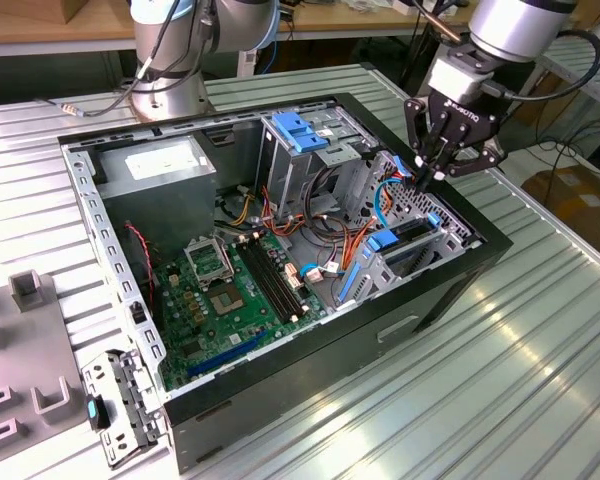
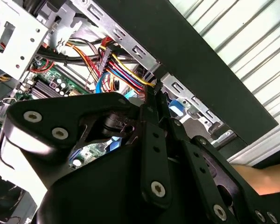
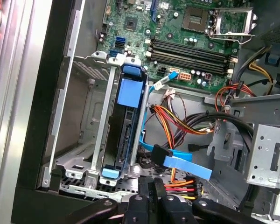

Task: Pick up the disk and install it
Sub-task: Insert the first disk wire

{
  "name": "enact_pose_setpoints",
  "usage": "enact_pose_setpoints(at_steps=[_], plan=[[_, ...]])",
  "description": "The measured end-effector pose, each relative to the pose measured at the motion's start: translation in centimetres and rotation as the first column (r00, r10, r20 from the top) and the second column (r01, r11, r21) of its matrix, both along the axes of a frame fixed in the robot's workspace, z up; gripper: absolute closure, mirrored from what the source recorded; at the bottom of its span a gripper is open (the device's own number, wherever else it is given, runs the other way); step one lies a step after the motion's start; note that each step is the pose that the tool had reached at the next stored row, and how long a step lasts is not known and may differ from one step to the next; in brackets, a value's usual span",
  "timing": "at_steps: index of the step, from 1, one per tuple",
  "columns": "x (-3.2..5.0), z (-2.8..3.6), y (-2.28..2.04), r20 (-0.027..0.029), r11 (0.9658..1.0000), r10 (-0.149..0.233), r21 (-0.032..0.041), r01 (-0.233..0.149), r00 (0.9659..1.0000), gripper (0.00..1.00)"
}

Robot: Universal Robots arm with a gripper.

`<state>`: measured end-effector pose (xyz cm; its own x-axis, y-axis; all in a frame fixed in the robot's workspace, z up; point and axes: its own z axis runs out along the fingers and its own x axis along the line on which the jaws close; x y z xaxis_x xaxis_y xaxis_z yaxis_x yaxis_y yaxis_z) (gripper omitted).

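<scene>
In the exterior view the case (image 1: 280, 380) lies open on the table, board (image 1: 225, 300) at its left end and the cage (image 1: 405, 250) at its right corner. The disk (image 3: 126, 135) already sits on edge in that cage, blue rails (image 3: 130, 91) showing in the first wrist view. It looks stiff and fairly heavy, with smooth faces likely slippery; the narrow rail edges seem the fair hold, label and connector left alone. The gripper (image 1: 427, 178) hangs just above the cage, fingers drawn together and apparently holding something thin
</scene>
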<state>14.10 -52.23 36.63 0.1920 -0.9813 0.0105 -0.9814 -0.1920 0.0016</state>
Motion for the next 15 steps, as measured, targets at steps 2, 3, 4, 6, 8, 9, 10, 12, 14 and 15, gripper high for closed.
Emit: enact_pose_setpoints(at_steps=[2,3,4,6,8,9,10,12,14,15], plan=[[-0.01,-0.05,-0.01,-0.0003,0.9998,-0.019,0.0001,0.019,0.9998,0.84],[-0.01,-0.09,-0.01,-0.0006,0.9994,-0.035,0.0002,0.035,0.9994,0.84],[-0.01,-0.10,-0.01,-0.0007,0.9989,-0.047,0.0002,0.047,0.9989,0.84],[-0.01,-0.14,-0.01,-0.0010,0.9971,-0.076,0.0001,0.076,0.9971,0.84],[-0.01,-0.17,-0.01,-0.0014,0.9949,-0.101,0.0002,0.101,0.9949,0.84],[-0.01,-0.21,0.00,-0.0019,0.9924,-0.123,0.0001,0.123,0.9924,0.84],[-0.01,-0.25,-0.01,-0.0021,0.9907,-0.136,0.0000,0.136,0.9907,0.84],[-0.03,-0.30,-0.21,-0.0022,0.9901,-0.140,0.0001,0.140,0.9901,0.84],[-0.14,-0.33,-0.35,-0.0022,0.9901,-0.140,0.0000,0.140,0.9901,0.84],[-0.31,-0.35,-0.42,-0.0021,0.9901,-0.140,0.0000,0.140,0.9901,0.84]])
